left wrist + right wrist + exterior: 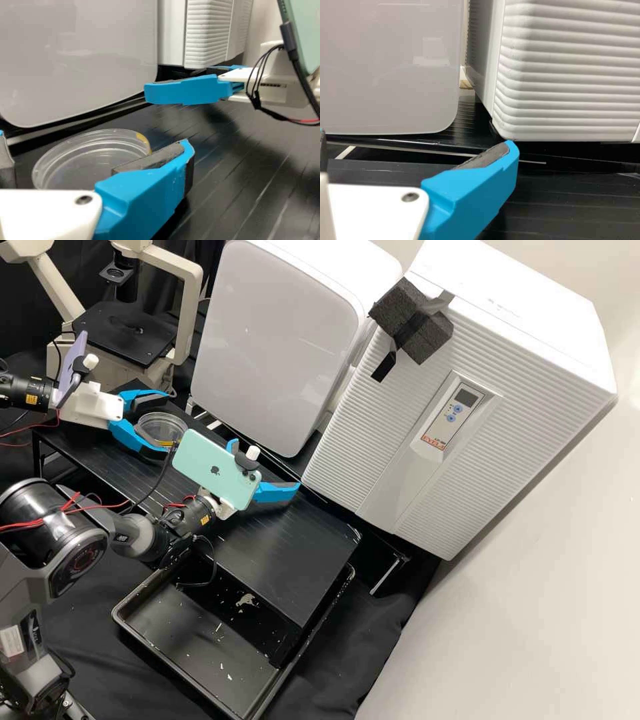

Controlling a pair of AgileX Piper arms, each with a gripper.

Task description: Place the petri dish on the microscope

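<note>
Petri dish, one, on table near far edge, toward the microscope; left tool spread wide around it, ungripped, right tool open, empty; step, apparently grasping, next calling for closure, then lift to stage

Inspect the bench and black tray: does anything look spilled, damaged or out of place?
Yes: pale flecks and an irregular pale patch stand out against the black tray below the bench, perhaps residue or chipped coating; I can't tell which.

Red lettering on the control panel, apple sign on the green phone
</note>
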